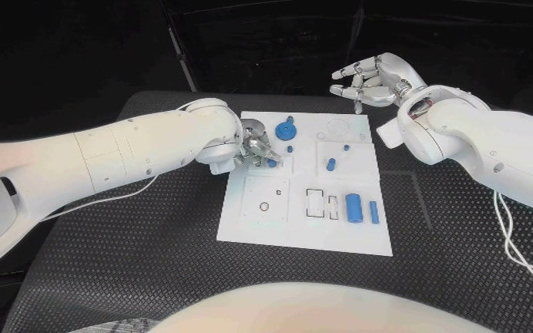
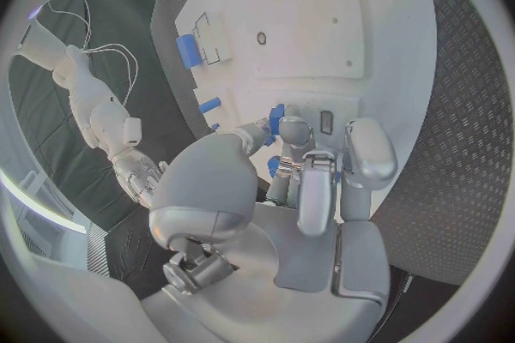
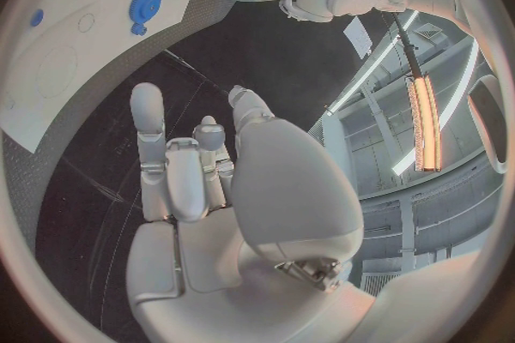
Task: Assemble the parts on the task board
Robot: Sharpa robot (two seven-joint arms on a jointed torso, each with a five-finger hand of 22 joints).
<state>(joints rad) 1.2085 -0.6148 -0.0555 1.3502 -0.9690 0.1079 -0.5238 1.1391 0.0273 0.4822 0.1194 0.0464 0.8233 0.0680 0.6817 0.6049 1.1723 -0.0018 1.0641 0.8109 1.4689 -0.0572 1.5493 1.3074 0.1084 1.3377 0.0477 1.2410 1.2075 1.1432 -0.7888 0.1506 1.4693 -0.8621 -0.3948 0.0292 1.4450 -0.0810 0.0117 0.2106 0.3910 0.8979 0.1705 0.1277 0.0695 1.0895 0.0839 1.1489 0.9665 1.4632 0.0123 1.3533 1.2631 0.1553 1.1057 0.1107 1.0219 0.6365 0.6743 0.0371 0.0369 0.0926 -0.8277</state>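
The white task board (image 1: 253,217) lies in the middle of the black table. My left hand (image 1: 258,150) is raised over its left part, thumb and fingers (image 2: 297,131) closed round a small blue part (image 2: 277,116). A round blue part (image 1: 286,129) sits just beyond that hand. A blue peg (image 1: 330,164), a thick blue cylinder (image 1: 353,206) and a thinner one (image 1: 374,211) lie on the right half. My right hand (image 1: 370,82) hangs raised past the board's far right corner, fingers (image 3: 147,116) apart, holding nothing.
Two tiny blue pieces (image 1: 289,149) (image 1: 344,148) rest mid-board. Rectangular slots (image 1: 316,203) and a small round hole (image 1: 264,206) mark the near half. Black textured table (image 1: 166,256) surrounds the board. White cables trail beside both arms.
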